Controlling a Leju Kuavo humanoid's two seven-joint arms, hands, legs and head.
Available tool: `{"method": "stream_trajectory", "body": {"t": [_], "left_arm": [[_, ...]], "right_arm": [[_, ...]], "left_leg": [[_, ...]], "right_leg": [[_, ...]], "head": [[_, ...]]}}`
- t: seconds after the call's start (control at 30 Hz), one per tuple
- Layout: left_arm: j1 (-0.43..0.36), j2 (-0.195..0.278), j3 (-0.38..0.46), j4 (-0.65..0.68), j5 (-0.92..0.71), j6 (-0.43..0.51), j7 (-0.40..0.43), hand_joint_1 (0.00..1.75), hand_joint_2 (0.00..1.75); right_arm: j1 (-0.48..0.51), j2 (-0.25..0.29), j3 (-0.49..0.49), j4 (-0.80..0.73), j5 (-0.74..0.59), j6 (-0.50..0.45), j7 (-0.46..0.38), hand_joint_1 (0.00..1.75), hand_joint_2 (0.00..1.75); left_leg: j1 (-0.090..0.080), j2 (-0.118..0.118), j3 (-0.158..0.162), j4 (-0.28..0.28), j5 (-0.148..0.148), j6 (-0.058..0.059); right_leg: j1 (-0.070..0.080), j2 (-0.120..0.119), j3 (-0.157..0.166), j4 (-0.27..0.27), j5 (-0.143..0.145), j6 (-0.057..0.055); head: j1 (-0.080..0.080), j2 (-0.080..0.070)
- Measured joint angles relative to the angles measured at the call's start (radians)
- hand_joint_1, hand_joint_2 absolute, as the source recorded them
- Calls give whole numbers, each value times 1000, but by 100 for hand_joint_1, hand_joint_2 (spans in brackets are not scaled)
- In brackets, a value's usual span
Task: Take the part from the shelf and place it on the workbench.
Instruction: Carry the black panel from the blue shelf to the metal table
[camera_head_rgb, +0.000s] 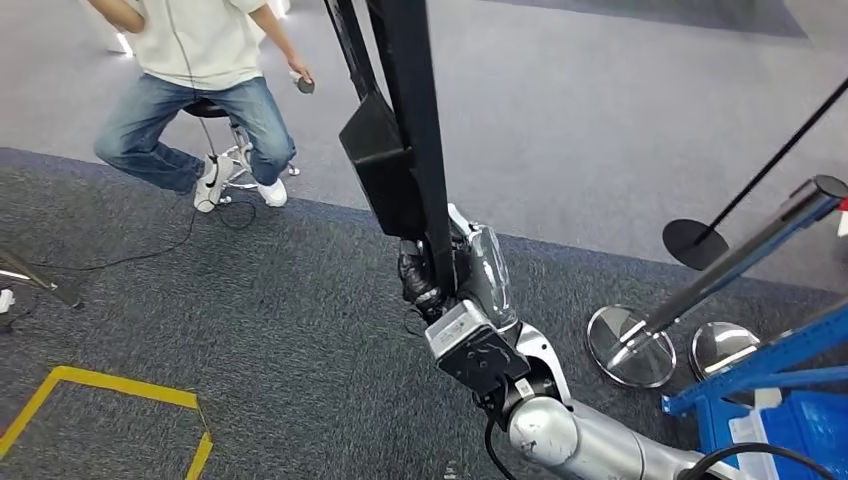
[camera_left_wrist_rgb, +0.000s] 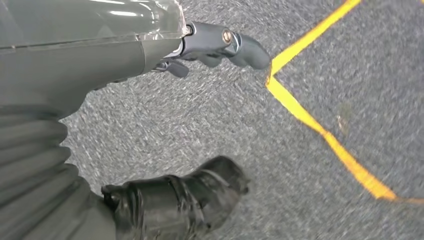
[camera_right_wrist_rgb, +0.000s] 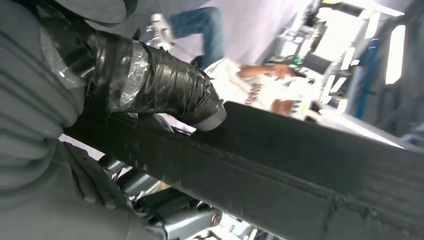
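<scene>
**Part in right hand, counter not reached**

Right hand grips the part, a long black bar with a boxy black piece on it, carried raised over the grey carpet. Right wrist view: thumb wrapped over the part. Left hand hangs over carpet by yellow floor tape, holding nothing, fingers open. Blue rack at the robot's right; person on stool ahead. Judgement: pickup done, transit under way; finding the counter and setting down remain.
</scene>
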Motion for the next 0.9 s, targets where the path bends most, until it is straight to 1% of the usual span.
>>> {"method": "stream_trajectory", "body": {"t": [0.03, 0.07, 0.1, 0.13, 0.17, 0.2, 0.23, 0.27, 0.3, 0.33, 0.37, 0.4, 0.43, 0.47, 0.5, 0.53, 0.57, 0.6, 0.63, 0.67, 0.7, 0.73, 0.77, 0.8, 0.83, 0.87, 0.9], "left_arm": [[-3, 0, -2, 0, 0, 0, 0, 0, 175], [-4, 0, -4, 0, 1, 0, 0, 0, 175], [-4, 0, -6, 0, 1, 0, 1, 0, 175], [-2, 0, -8, 0, 1, 0, 2, 0, 175], [-1, 0, -8, 0, 0, 0, 3, 0, 175], [0, 0, -9, 0, 0, 0, 6, 0, 175], [0, 0, -9, 0, -1, 0, 8, 0, 175], [-1, 0, -9, 0, -1, 0, 11, 0, 175], [-1, 0, -9, 0, -2, 0, 13, 0, 175], [-1, 0, -9, 0, -2, 1, 15, 0, 175], [2, 1, -9, 0, -2, 2, 16, 0, 175], [4, 1, -9, 0, -2, 2, 16, 0, 175], [5, 0, -10, 0, -2, 2, 15, 0, 175], [3, 0, -10, 0, -1, 3, 14, 0, 175], [0, 0, -10, 0, -1, 3, 14, 0, 175], [-2, 0, -10, 0, 0, 3, 14, 0, 175], [-3, 0, -10, 0, 0, 3, 14, 0, 175], [-2, 0, -10, 0, 1, 3, 14, 0, 175], [0, 0, -10, 0, 1, 3, 15, 0, 175], [1, 0, -10, 0, 1, 3, 15, 0, 175], [2, 0, -10, 0, 0, 2, 16, 0, 175], [0, 0, -10, 0, 0, 2, 16, 0, 175], [-1, 0, -10, 0, 0, 2, 17, 0, 175], [-2, 0, -10, 0, 0, 2, 18, 0, 175], [-2, 0, -10, 0, 0, 2, 19, 0, 175], [-2, 0, -10, 0, 1, 2, 19, 0, 175], [0, 0, -10, 0, 3, 2, 19, 0, 175]], "right_arm": [[3, -1, 0, 0, 3, -2, 2, 175, 175], [6, -3, 0, 0, 5, -4, 3, 175, 175], [9, -4, 0, 0, 6, -5, 5, 175, 175], [10, -5, 0, -1, 6, -6, 6, 175, 175], [10, -6, 0, -1, 7, -6, 8, 175, 175], [11, -8, 0, -2, 7, -6, 10, 175, 175], [12, -8, 0, -5, 7, -6, 12, 175, 175], [14, -9, 0, -7, 8, -5, 14, 175, 175], [16, -10, 0, -9, 9, -5, 15, 175, 175], [19, -10, 0, -11, 9, -5, 17, 175, 175], [21, -10, 0, -11, 10, -5, 18, 175, 175], [23, -11, 0, -12, 10, -5, 18, 175, 175], [24, -11, 0, -12, 11, -6, 18, 175, 175], [25, -11, 0, -13, 11, -8, 18, 175, 175], [26, -12, 0, -15, 12, -10, 18, 175, 175], [27, -12, 0, -16, 13, -11, 18, 175, 175], [28, -12, 0, -17, 13, -12, 17, 175, 175], [30, -12, 0, -17, 13, -12, 17, 175, 175], [32, -11, 0, -17, 13, -12, 18, 175, 175], [34, -11, 0, -17, 13, -13, 18, 175, 175], [35, -11, -1, -17, 13, -15, 18, 175, 175], [36, -11, -1, -18, 12, -18, 17, 175, 175], [37, -11, -3, -19, 10, -21, 16, 175, 175], [39, -11, -5, -20, 7, -25, 15, 175, 175], [41, -11, -7, -21, 5, -29, 14, 175, 175], [43, -11, -10, -22, 2, -32, 13, 175, 175], [45, -12, -13, -22, 1, -34, 12, 175, 175]], "left_leg": [[-1, -14, 2, 1, -2, 4], [-3, -29, 4, 2, -5, 6], [-4, -44, 6, 4, -8, 7], [-5, -60, 9, 7, -12, 6], [-5, -74, 12, 13, -18, 5], [-3, -87, 12, 19, -23, 2], [-4, -99, 9, 27, -29, -2], [-3, -110, 5, 32, -32, -7], [-1, -119, 1, 33, -33, -13], [0, -130, -2, 33, -33, -19], [1, -132, -3, 31, -33, -24], [-1, -117, -5, 36, -38, -30], [-2, -90, -13, 55, -48, -37], [-2, -57, -33, 96, -68, -45], [0, -27, -63, 154, -93, -52], [4, -12, -100, 220, -118, -59], [9, -5, -132, 274, -133, -65], [14, -2, -150, 296, -129, -69], [17, 2, -147, 281, -107, -72], [19, 9, -124, 228, -71, -73], [19, 28, -91, 156, -35, -72], [14, 49, -60, 93, -11, -68], [9, 64, -38, 49, 1, -61], [4, 71, -30, 30, 0, -54], [0, 63, -30, 29, -3, -46], [1, 51, -28, 26, -4, -39], [3, 39, -23, 21, -4, -33]], "right_leg": [[1, 10, -43, 64, -16, -1], [2, 14, -77, 103, -16, -2], [3, 16, -94, 107, 4, -3], [3, 19, -93, 73, 41, -5], [3, 26, -75, 11, 88, -7], [2, 45, -53, -51, 122, -11], [0, 65, -33, -103, 143, -12], [-1, 82, -22, -134, 151, -14], [0, 91, -17, -143, 145, -16], [1, 86, -14, -149, 146, -18], [-1, 76, -10, -152, 146, -23], [-3, 66, -3, -158, 146, -28], [-6, 55, 5, -164, 146, -34], [-9, 42, 13, -169, 144, -39], [-8, 30, 19, -171, 141, -42], [-8, 16, 24, -171, 137, -45], [-8, 3, 28, -171, 133, -45], [-9, -10, 32, -170, 128, -44], [-9, -22, 38, -170, 123, -43], [-10, -34, 44, -170, 118, -40], [-9, -45, 52, -170, 112, -36], [-7, -56, 58, -170, 106, -30], [-4, -66, 63, -171, 101, -24], [-1, -75, 66, -173, 98, -18], [2, -84, 70, -176, 95, -13], [3, -93, 75, -180, 92, -6], [2, -87, 80, -178, 86, 0]], "head": [[0, 0], [0, 0], [0, 0], [0, 0], [0, 0], [0, 0], [0, 0], [0, 0], [0, 0], [0, 0], [0, 0], [0, 0], [-1, 0], [-1, 0], [-2, 0], [-3, 0], [-3, 0], [-3, 0], [-3, 0], [-3, 0], [-3, 0], [-3, 0], [-3, 0], [-2, 0], [-1, 0], [-1, 0], [1, 0]]}}
